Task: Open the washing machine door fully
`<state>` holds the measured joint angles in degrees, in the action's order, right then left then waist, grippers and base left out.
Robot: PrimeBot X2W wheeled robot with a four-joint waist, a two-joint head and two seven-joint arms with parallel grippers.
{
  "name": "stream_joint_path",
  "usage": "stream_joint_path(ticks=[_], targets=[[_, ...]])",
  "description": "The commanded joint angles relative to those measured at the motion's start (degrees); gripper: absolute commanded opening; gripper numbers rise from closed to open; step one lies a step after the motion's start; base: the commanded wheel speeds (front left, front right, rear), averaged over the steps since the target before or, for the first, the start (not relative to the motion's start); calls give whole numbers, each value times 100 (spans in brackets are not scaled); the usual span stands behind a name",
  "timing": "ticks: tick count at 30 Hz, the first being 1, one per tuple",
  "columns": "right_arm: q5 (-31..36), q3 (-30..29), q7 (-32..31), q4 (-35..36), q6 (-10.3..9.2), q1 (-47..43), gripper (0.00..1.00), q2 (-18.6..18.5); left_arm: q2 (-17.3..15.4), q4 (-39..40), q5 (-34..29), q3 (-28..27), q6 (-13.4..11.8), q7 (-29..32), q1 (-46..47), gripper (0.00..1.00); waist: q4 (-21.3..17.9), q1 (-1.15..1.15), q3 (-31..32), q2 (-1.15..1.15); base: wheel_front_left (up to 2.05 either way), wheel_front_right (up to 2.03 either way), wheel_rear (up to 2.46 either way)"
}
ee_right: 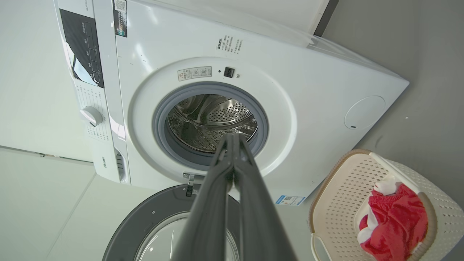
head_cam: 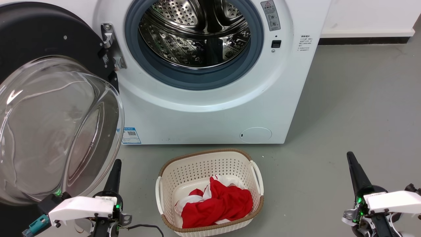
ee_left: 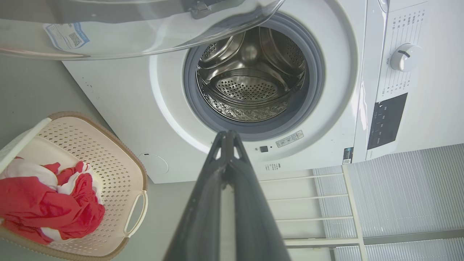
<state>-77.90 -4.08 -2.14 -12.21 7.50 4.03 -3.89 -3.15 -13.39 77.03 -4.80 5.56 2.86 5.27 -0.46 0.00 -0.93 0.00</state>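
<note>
Grey floor (head_cam: 345,115) fronts the washing machine (head_cam: 213,115); the washing machine door (head_cam: 39,36) stands swung wide just left of the nearer left pincer (head_cam: 117,163), fingers together; right pincer (head_cam: 349,155) likewise.

Grey floor (head_cam: 355,98): washing machine (head_cam: 213,118), laundry basket (head_cam: 197,171)

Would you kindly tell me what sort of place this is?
Probably a laundry area: a white washing machine with its door open, and a perforated basket holding red-and-white cloth.
</note>
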Motion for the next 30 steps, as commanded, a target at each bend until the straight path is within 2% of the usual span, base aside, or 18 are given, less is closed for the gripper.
stream_joint_path(ticks=[1,30], targets=[[-116,-10,-33,4,-1,113,0,-28,1,6,96,-31,39,19,107,0,1,0,2,0,0,0,0],[-1487,-115,-333,-175,-2,230,0,4,30,-71,1458,-185,197,367,119,0,42,0,69,0,0,0,0]])
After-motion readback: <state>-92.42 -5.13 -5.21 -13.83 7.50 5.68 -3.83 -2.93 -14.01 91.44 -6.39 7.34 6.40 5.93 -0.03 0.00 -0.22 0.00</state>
